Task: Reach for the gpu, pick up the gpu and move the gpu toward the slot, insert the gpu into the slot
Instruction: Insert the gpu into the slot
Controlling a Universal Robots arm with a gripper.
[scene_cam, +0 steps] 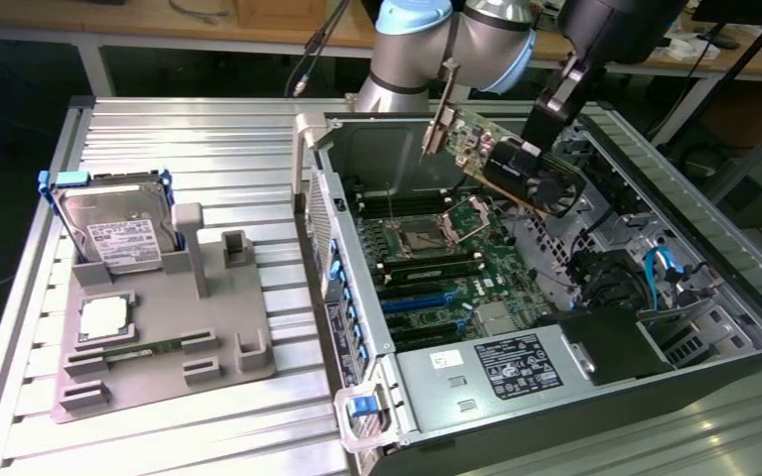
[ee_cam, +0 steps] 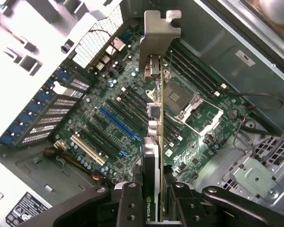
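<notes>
At the exterior view's left, one silver boxy hard drive [scene_cam: 110,238] stands in one grey plastic tray [scene_cam: 222,347]. Right of it, inside the open case [scene_cam: 698,248], lies one long blue plastic slot [scene_cam: 421,297]. Farther right, above it and well apart, the black gripper [ee_cam: 154,203] clamps one green fan-cooled circuit-board gpu [scene_cam: 487,149], which hangs tilted. I judge that this tilt could jam the card's edge against neighbouring sockets.

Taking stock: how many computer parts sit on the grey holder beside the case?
3 on the grey holder: a hard drive upright at its far end, a processor flat in the middle, a memory stick lying nearer the camera. None appears hidden.
</notes>
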